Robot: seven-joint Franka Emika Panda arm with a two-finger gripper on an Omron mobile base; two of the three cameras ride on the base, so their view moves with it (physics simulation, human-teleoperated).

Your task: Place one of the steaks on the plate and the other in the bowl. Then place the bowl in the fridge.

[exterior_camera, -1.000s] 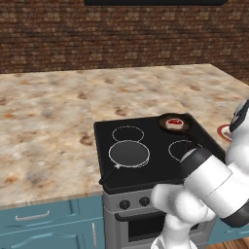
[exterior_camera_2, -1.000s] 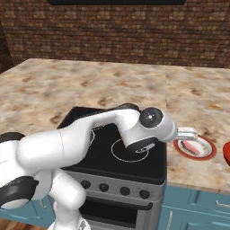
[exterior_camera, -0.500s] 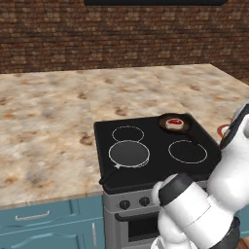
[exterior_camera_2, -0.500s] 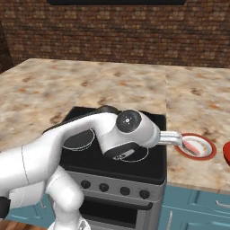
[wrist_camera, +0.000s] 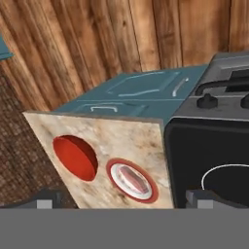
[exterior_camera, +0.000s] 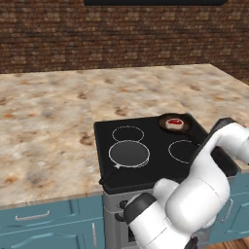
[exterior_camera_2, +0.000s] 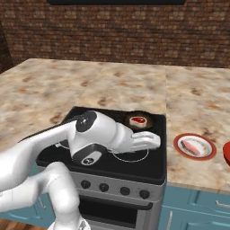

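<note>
Hovering low over the right side of the stove (exterior_camera_2: 134, 157), gripper (wrist_camera: 125, 200) spread wide and holding nothing. Looking from the hand toward the counter's end: one steak (exterior_camera_2: 192, 146) lying on the plate (exterior_camera_2: 179, 140), so that half looks done; red bowl (wrist_camera: 75, 157) just beside the plate, apart from it and with nothing in it. Second steak (exterior_camera: 174, 122) resting in a small dark pan (exterior_camera: 163, 119) on the back right burner, behind and to the side of the hand. Likely next: reaching for that steak and carrying it to the bowl. Risks: closing on the pan's rim rather than the meat, given the shallow wall around a flat slab; dragging or tipping the pan off the burner during the lift; pinching only an edge of a slick, thin piece and dropping it on the stove top or the counter (exterior_camera_2: 197, 103) on the way across. Further hazard near the goal: bowl and plate close together at the counter's edge, so a low swing could knock either off, or land the second steak on the plate by mistake. Later, gripping the glossy bowl by its rim for the fridge could let it slip or tilt and spill the meat.
</note>
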